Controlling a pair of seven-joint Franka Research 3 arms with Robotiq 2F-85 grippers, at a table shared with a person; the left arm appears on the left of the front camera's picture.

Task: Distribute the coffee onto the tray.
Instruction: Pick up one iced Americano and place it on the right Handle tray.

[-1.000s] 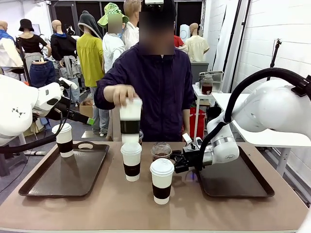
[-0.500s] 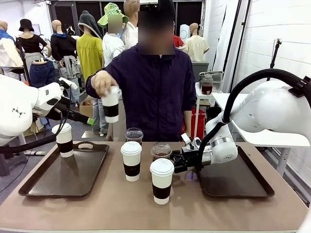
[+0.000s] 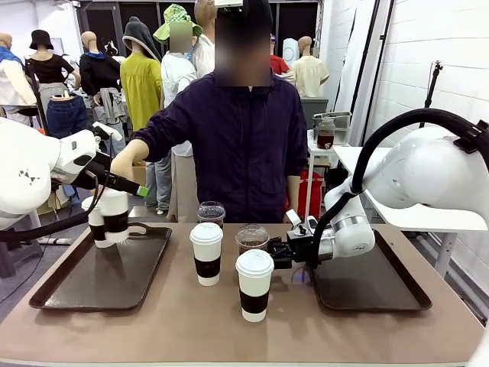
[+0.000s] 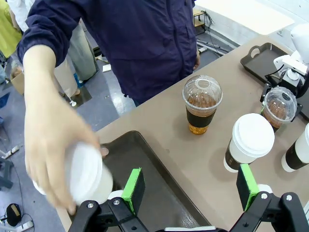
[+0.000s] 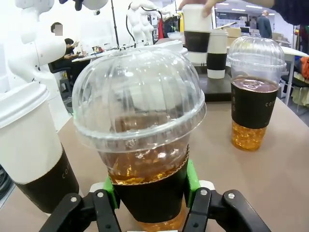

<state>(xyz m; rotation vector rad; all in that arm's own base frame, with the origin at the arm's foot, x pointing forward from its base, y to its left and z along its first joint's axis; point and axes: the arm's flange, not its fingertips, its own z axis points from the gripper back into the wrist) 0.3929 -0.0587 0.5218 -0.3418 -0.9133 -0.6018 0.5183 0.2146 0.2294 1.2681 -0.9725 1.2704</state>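
Table, brown-topped (image 3: 153, 329), spanning the front view. Behind it, person in a dark navy jacket (image 3: 244, 145), leaning toward the robot's left. White right arm (image 3: 428, 176) curving in from the right side, white left arm (image 3: 30, 168) raised at the left side.

On the table, two dark brown rectangular trays: left tray (image 3: 69, 290) and right tray (image 3: 382, 290), the right one bare.

Over the far edge of the left tray, the person's hand (image 3: 122, 164), gripping from above a white paper cup with white lid and dark brown sleeve (image 3: 116, 218). Close beside it, a second lidded white paper cup (image 3: 93, 231), half hidden; touching or apart, cannot tell.

Mid-table, between the trays, four more drinks. Nearest the robot, a front white sleeved cup (image 3: 254, 283); just behind and to its left, a middle white sleeved cup (image 3: 206, 252). Near the far edge, a farther clear dome-lidded cup of brown drink (image 3: 212, 212).

Beside the right tray, a nearer clear dome-lidded cup of brown drink (image 5: 140, 111), standing upright on the table squarely between the fingers of the right gripper (image 5: 151, 186). Jaws drawn in on it, green pads (image 5: 190, 176) pressed against the dark sleeve on both sides, low on the cup, dome lid well above them.

Left gripper (image 4: 189, 182) held above the left tray's corner, jaws spread wide with nothing between them, the hand-held cup outside its one finger.
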